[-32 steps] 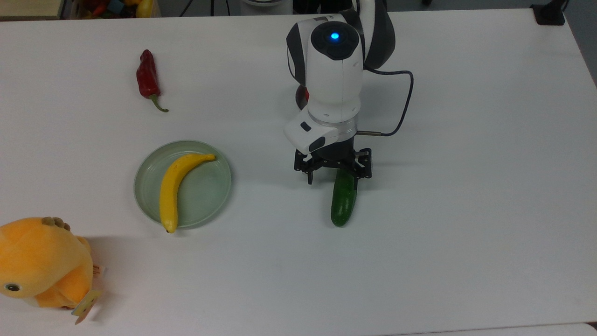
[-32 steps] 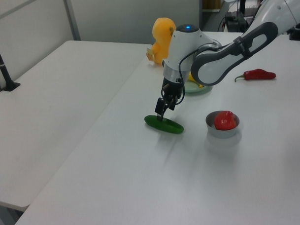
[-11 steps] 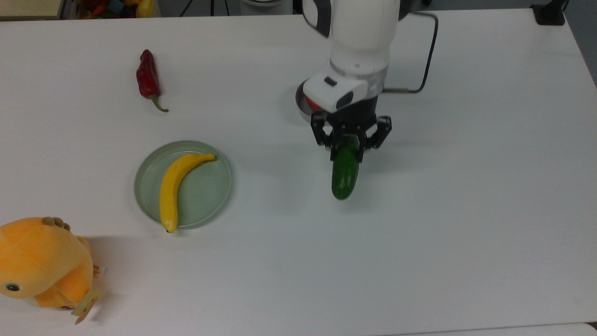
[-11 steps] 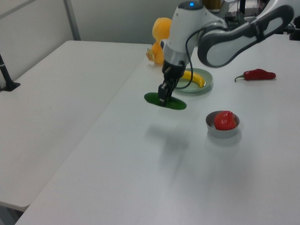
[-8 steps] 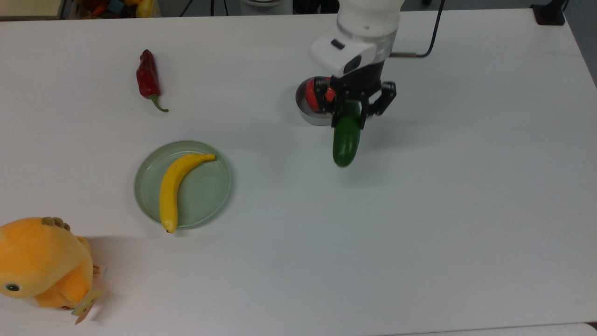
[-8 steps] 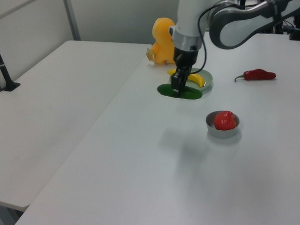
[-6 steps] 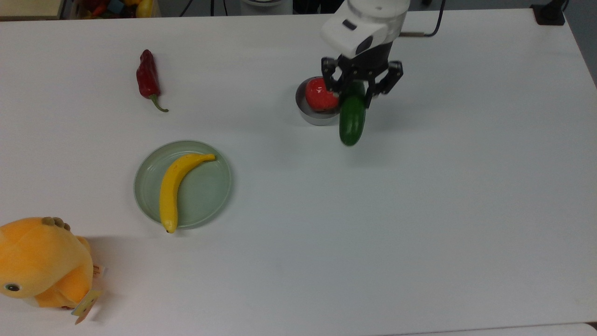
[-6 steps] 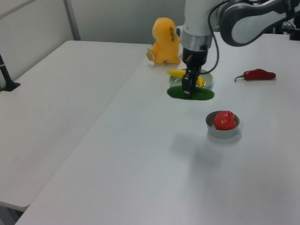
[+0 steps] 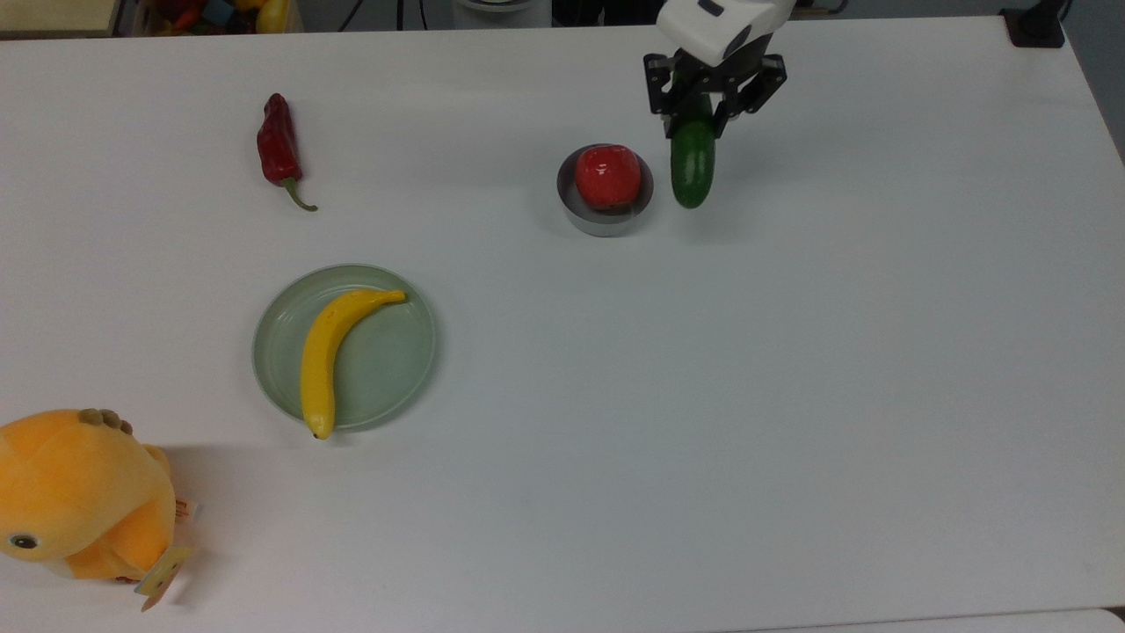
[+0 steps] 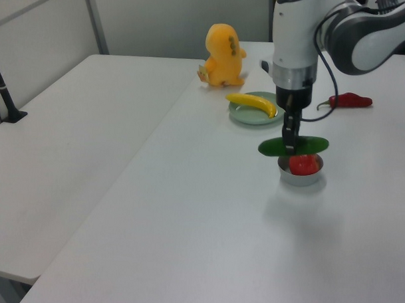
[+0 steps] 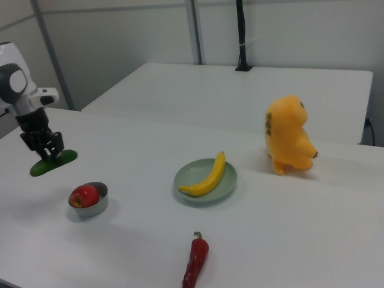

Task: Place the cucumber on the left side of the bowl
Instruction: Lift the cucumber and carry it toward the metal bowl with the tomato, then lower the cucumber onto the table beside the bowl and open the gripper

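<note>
Green cucumber (image 9: 692, 167), one, in fingers (image 9: 670, 120); one bowl (image 9: 605, 218).

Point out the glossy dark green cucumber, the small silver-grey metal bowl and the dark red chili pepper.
Glossy dark green cucumber (image 9: 692, 171), top view, middle of its exposed length below the gripper.
Small silver-grey metal bowl (image 9: 603, 224), top view, near outer wall.
Dark red chili pepper (image 9: 278, 142), top view, middle of its body.

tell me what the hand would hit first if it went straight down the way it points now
Probably bare table beside the bowl. The hand, shut on the cucumber, points down and seems clear of the bowl, though depth is uncertain.
</note>
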Robot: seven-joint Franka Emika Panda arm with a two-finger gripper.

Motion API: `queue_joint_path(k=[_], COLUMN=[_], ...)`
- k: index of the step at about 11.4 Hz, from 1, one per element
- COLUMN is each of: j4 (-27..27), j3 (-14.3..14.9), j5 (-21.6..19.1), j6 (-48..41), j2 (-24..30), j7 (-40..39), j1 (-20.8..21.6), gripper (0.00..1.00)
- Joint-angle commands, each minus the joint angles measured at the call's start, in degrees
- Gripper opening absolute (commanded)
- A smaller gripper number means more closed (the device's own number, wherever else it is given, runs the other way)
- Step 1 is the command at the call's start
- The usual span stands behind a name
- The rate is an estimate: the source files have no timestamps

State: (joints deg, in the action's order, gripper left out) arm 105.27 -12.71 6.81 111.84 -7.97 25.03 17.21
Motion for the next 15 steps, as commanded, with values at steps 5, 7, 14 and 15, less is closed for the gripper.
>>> queue_joint_path(k=[5,7,14,15], j4=[10.64,13.28,17.6,17.34], j3=[-3.72,-3.99,-3.82,-3.81], j5=[-3.04,-2.95,1.53,1.53], j6=[5.82,10.92,24.83,25.01], j2=[3.05,2.96,1.29,1.2], j7=[-4.55,-7.17,-2.55,-1.75], j1=[0.02,-0.16,-2.26,-3.4], gripper=[0.07,0.07,0.17,0.29])
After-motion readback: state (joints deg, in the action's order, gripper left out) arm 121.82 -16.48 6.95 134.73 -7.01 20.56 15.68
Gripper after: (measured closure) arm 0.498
